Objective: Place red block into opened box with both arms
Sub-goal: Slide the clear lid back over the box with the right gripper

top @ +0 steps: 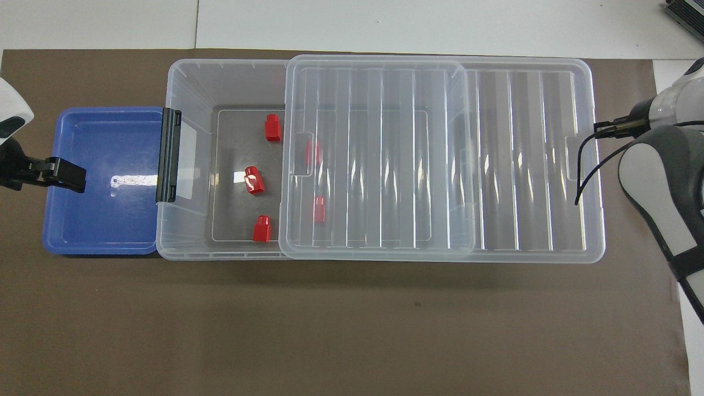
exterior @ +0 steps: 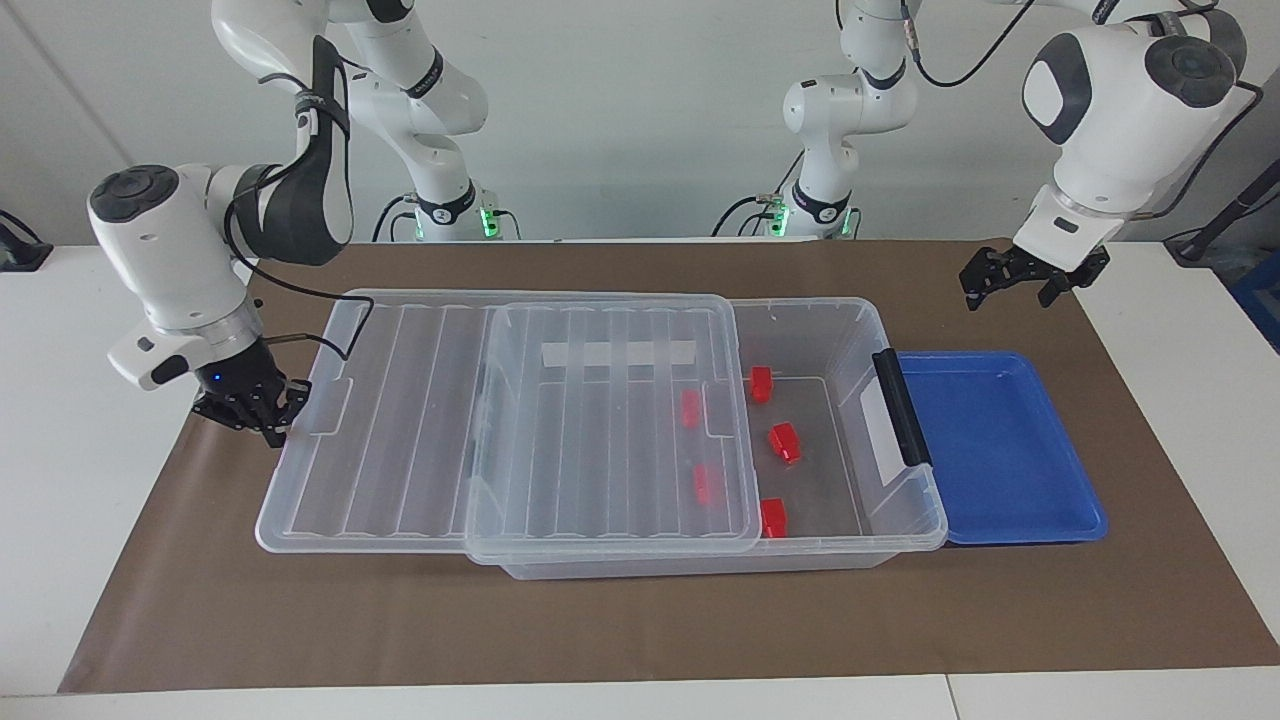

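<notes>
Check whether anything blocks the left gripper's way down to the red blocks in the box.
Partly. The left gripper, open, hangs near the blue tray. Three red blocks lie in the box's uncovered end, nothing visible over them. The slid-back lid covers the other two.
</notes>
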`<state>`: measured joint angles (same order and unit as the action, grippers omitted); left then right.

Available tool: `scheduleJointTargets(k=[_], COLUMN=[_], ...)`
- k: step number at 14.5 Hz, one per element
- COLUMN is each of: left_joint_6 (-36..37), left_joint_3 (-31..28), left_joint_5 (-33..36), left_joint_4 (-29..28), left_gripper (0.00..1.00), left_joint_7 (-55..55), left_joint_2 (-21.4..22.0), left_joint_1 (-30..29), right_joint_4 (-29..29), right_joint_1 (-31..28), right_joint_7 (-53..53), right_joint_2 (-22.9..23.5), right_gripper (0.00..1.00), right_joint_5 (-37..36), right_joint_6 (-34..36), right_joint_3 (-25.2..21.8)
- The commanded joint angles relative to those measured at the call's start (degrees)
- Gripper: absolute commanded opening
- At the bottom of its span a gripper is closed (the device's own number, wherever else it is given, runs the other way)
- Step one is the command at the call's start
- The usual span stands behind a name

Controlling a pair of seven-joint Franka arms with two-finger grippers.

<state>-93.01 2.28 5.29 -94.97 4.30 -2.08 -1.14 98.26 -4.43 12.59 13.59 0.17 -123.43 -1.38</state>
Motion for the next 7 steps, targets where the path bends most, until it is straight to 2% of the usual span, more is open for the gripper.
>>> scheduleJointTargets(k=[1,7], left_joint_6=[-1.47,-2.44], left_joint_3=[0.62,0.7], left_joint_5=[-0.19,-0.19], left_joint_4=[-2.24,-3.82], left_gripper=[1.0,1.0], left_joint_7=[1.41,1.32], left_joint_2=[1.73,2.25], left_joint_1=[-1.05,-0.88], right_joint_4=[-0.88,-0.88], right_joint_1=[0.91,4.51], right_joint_7=[-0.28,-1.68], right_joint_2=[0.91,1.09], right_gripper=[0.0,0.0], right_joint_5=[2.29,2.9], right_joint_6=[-1.28,-1.72], right_joint_3=[0.15,0.15])
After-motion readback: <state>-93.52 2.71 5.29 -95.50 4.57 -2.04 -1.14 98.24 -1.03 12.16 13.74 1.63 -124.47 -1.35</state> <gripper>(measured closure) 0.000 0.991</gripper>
